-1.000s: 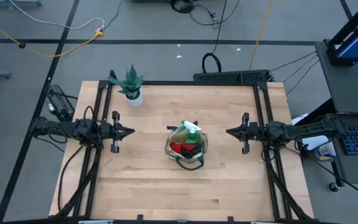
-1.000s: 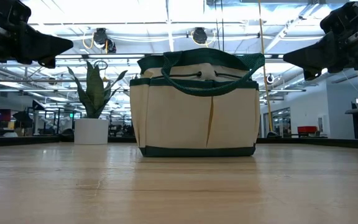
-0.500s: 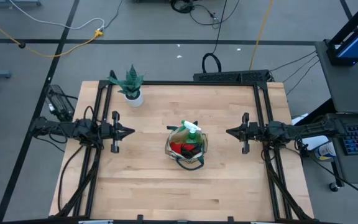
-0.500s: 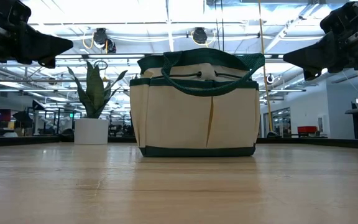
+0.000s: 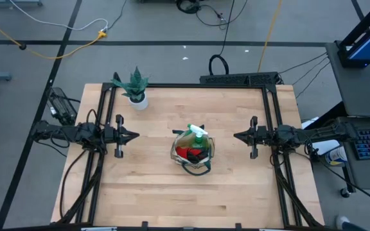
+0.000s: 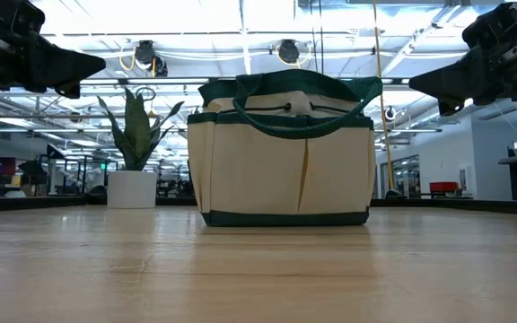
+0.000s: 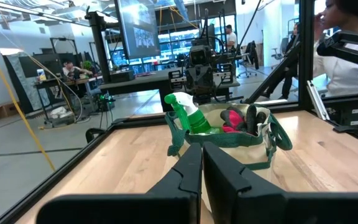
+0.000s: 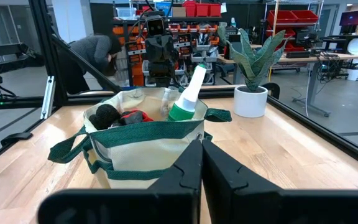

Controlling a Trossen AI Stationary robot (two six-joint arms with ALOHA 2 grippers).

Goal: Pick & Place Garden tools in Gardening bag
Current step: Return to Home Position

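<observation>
Jaws together either side of gardening bag [image 6: 281, 170], wooden table [image 6: 258, 269], workshop [image 6: 52, 170] beyond

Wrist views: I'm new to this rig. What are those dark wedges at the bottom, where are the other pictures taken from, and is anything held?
Those wedges are each arm's own two fingers, filmed from its wrist. The high view looks straight down; the low view looks level across the wooden table. The left gripper and right gripper hover at opposite sides, shut and empty. Between them stands a round beige canvas bag with green trim, holding a green white-nozzled spray bottle and a red item. A spiky green plant in a white pot stands near a far corner.
</observation>
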